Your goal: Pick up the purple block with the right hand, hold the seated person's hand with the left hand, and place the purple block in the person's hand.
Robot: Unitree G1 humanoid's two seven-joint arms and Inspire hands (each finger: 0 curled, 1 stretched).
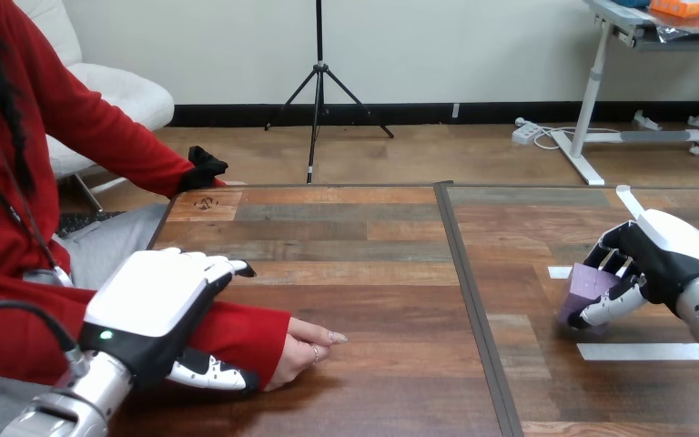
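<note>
— Where is the purple block (590, 284)?

— In the right hand (664, 259). Its fingers (615, 265) are curled over the top of the block and the thumb closes in from below, so the block sits pinched between them. It hangs low over the wooden surface (373, 273); whether its underside touches the wood I cannot tell.

— Anything near those fingers?

— A white tape strip (642, 351) lies flat on the surface just on the near side of them, under the thumb's end.

— And the left hand (150, 305)?

— It lies across the person's forearm, its white back up, on the red sleeve (246, 328) just behind the wrist. Whether it actually grips the arm I cannot tell.

— The person's hand (302, 350)?

— It rests on the surface, knuckles up and loosely curled. It holds nothing and sticks out of the sleeve just past the left hand. It is well apart from the right hand's fingers and the block, with a wide stretch of surface between.
</note>
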